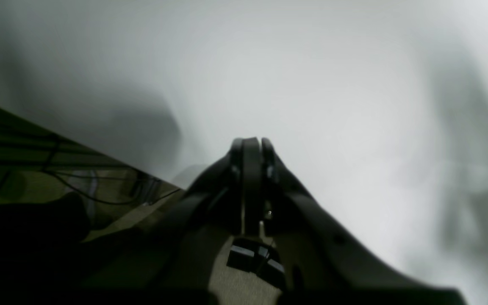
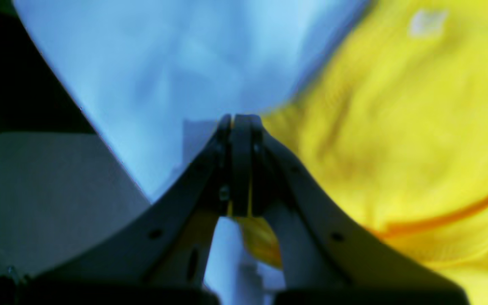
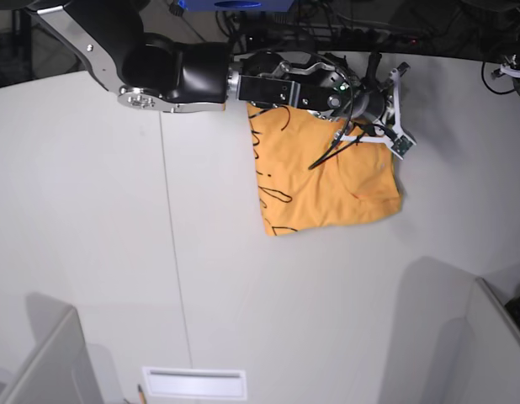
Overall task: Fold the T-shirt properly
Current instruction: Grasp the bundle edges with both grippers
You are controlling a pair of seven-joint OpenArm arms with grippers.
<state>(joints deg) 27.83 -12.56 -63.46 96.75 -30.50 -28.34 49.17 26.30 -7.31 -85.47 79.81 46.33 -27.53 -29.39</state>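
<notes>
1. Yellow-orange T-shirt (image 3: 327, 177) lies partly folded at your white tabletop's (image 3: 92, 210) far side.
2. Your right pincer (image 2: 240, 120) is clamped on its edge.
3. Your left pincer (image 1: 250, 144) is closed, holding nothing, over bare tabletop.

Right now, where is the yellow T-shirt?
In the base view the T-shirt lies bunched on the white table, toward the far edge, right of the middle. The right gripper is shut on its edge.

White table (image 3: 92, 236) carries the yellow-orange T-shirt (image 3: 327, 181), spread just below the right gripper (image 3: 393, 114)
</notes>
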